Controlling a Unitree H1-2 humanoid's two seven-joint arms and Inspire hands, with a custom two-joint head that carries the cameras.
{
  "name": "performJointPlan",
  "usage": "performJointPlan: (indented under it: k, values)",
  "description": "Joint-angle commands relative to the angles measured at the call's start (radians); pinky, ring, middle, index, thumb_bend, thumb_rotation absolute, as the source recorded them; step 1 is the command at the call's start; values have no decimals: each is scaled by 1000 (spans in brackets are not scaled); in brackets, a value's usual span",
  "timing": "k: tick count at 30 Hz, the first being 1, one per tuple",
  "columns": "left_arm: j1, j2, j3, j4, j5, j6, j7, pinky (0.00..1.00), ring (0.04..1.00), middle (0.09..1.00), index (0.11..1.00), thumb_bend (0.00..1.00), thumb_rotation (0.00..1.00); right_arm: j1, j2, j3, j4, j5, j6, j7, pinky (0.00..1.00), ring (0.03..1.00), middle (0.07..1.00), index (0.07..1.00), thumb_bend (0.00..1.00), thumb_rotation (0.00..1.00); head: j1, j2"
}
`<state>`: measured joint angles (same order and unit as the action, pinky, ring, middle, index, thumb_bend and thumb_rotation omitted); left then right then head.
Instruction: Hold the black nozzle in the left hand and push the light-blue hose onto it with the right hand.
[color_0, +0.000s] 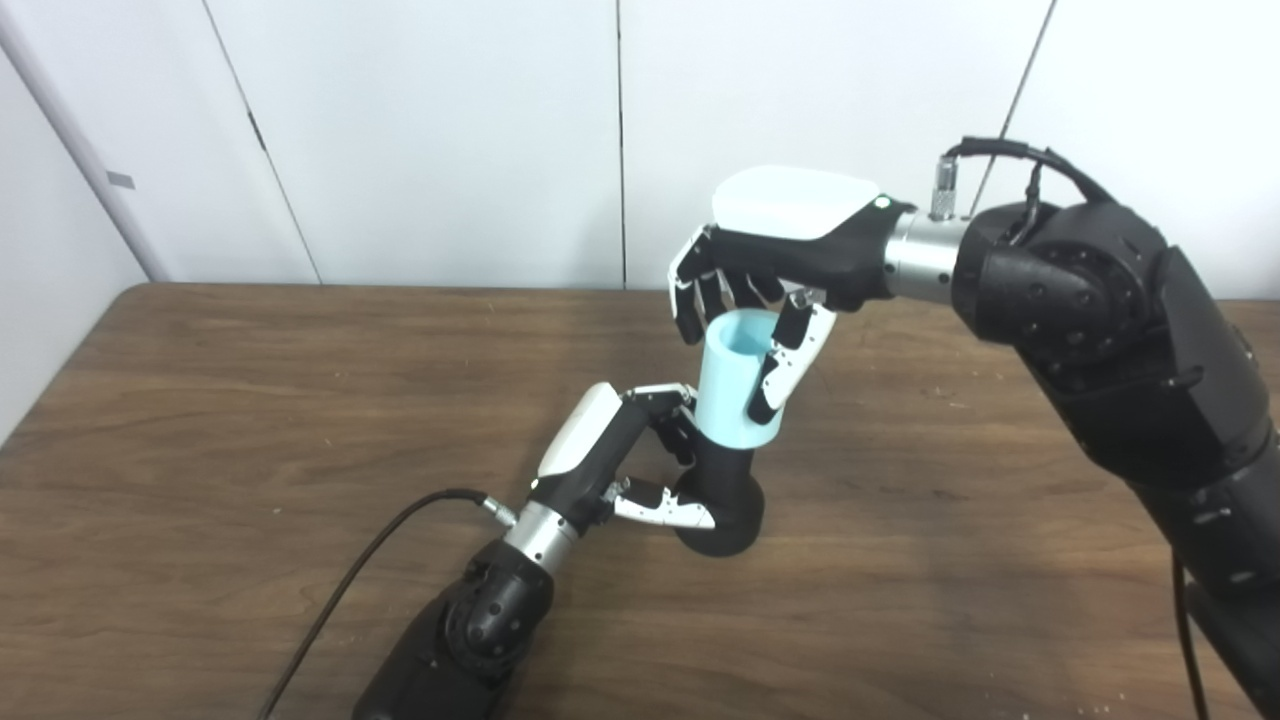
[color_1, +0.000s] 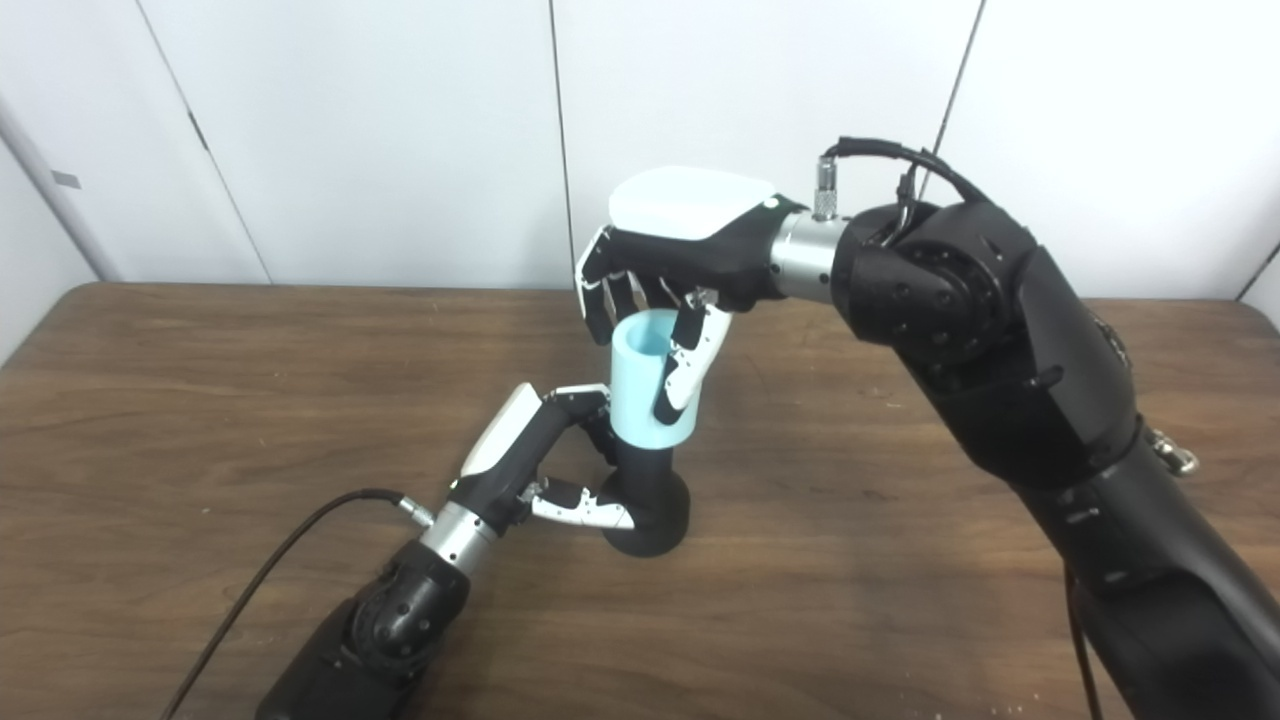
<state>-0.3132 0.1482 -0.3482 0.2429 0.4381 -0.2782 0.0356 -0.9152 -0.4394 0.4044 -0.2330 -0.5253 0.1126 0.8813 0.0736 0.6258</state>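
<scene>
Hose (color_0: 738, 385) and nozzle (color_0: 722, 498) sit joined near the middle of the frame, the light-blue tube standing upright with its lower end over the black neck. From the left, the left hand (color_0: 625, 470) is clamped on the nozzle, fingers behind the neck and thumb across the rounded base, which rests on the brown table (color_0: 200, 450). From the upper right, the right hand (color_0: 770, 275) reaches down over the tube and grips it, thumb along the near side and fingers (color_0: 690, 300) curled past the open top rim.

By my judgement the pushing-on step is in hand and well along, since the tube already covers the neck. Next comes a straight downward press along the tube's axis while the left hand holds firm; how deep the neck sits inside cannot be seen.
</scene>
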Motion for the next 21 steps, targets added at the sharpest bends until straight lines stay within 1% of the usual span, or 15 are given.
performJointPlan:
  k: [1, 4, 9, 16, 18, 21]
  values:
    - [88, 5, -25, 48, 24, 33, -35, 441, 393, 355, 471, 518, 81, -33, -15, -19, -2, -4, -13, -27, 224, 292, 408, 511, 525, 0, 0, 1]
    - [89, 6, -26, 44, 24, 35, -35, 449, 393, 356, 471, 518, 81, -25, -17, -22, 6, -3, -28, -36, 198, 275, 404, 512, 524, 0, 0, 1]
    - [89, 6, -26, 44, 24, 35, -36, 451, 393, 356, 471, 518, 81, -25, -20, -25, 12, -8, -39, -41, 202, 281, 406, 513, 524, 0, 1, 1]
    - [90, 6, -27, 44, 25, 35, -36, 451, 393, 356, 471, 518, 81, -16, -15, -22, 3, -20, -31, -41, 200, 282, 411, 514, 524, 0, 4, 2]
    - [91, 6, -27, 41, 24, 36, -37, 450, 394, 356, 471, 518, 81, -11, -13, -21, 0, -20, -28, -41, 214, 293, 413, 514, 524, 0, 4, 2]
    - [90, 7, -28, 43, 24, 35, -37, 450, 395, 356, 471, 518, 81, -7, -8, -20, -2, -18, -21, -40, 260, 332, 429, 511, 526, 0, 4, 2]
